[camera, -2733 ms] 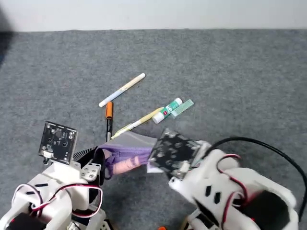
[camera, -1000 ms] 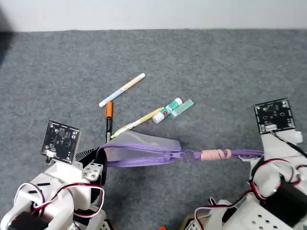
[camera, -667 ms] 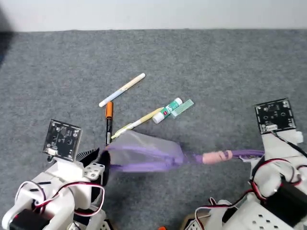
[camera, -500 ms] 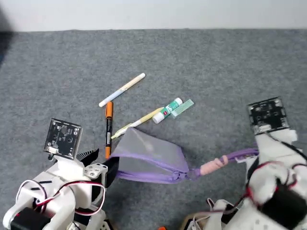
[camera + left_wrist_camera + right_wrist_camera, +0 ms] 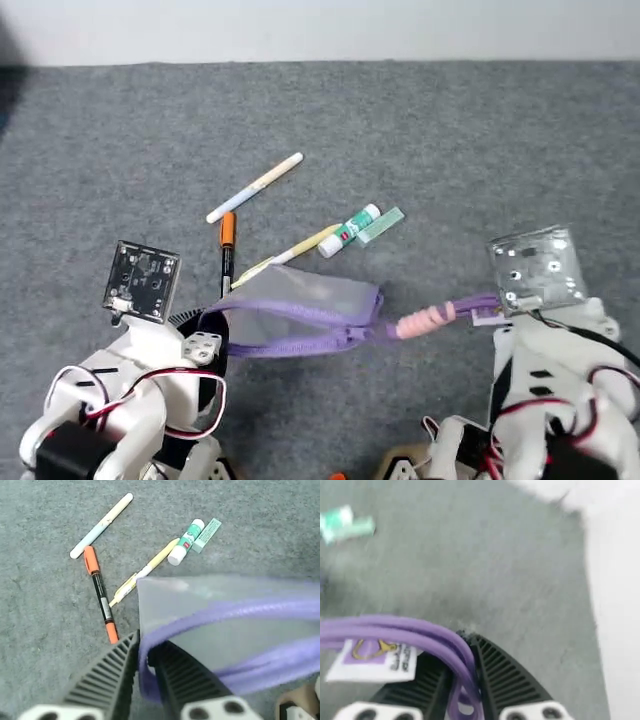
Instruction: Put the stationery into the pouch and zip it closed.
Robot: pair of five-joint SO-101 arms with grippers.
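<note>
Pouch (image 5: 300,310), clear with purple zip edging, is held up at about 6 o'clock above the grey table (image 5: 480,140), stretched between the 2 arms. Its long axis runs roughly from 9 o'clock to 3 o'clock. The 9 o'clock end is pinched between the closed fingers of the left gripper (image 5: 145,652). The right gripper (image 5: 465,647) is clamped on the purple strap (image 5: 465,303) at the 3 o'clock end, with a pink pull (image 5: 425,320) strung between strap and pouch. The 2 zip lines are seen parted, so the mouth is judged to be open.

All 5 pieces of stationery are left outside, at 12 o'clock from the pouch:
- the yellow pen (image 5: 290,252), just beside the upper edge;
- the orange marker (image 5: 227,250), toward 11 o'clock;
- the white pen (image 5: 255,187), farther out;
- the glue stick (image 5: 348,231) and the green eraser (image 5: 382,224), touching each other toward 1 o'clock.

The left gripper is judged the nearer to the pens, yet both grippers are occupied; 1 would have to be freed before anything could be picked up.

A white-and-purple tag (image 5: 375,660) on the strap carries a yellow mark, and print is borne by the glue stick; none of it can be read.
</note>
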